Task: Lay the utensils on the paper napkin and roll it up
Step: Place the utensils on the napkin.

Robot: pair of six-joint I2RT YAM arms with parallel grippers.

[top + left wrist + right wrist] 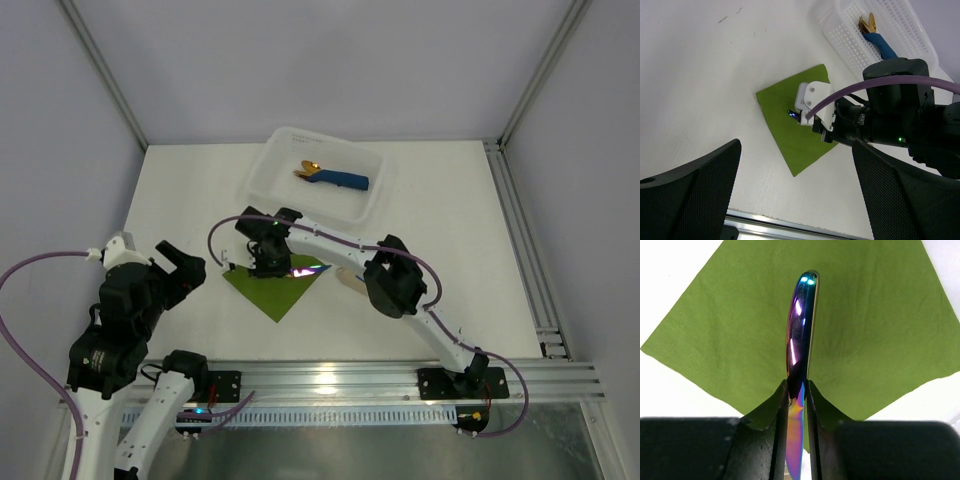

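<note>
My right tool (797, 388) is closed narrow on an iridescent knife (799, 330). The fingers (780, 405) pinch it where the handle meets the serrated blade. The handle sticks out ahead of the fingers, over the middle of the olive-green paper napkin (725, 325). I cannot tell whether the handle touches the paper. From above, the napkin (272, 295) lies flat on the white worktop (450, 230), set like a diamond near the front edge, with my right arm reaching over its far corner. My left tool (180, 268) stands wide, holding nothing, off to the left of the napkin. Behind the napkin, a white basket (265, 170) holds gold cutlery wrapped in blue (340, 180).
</note>
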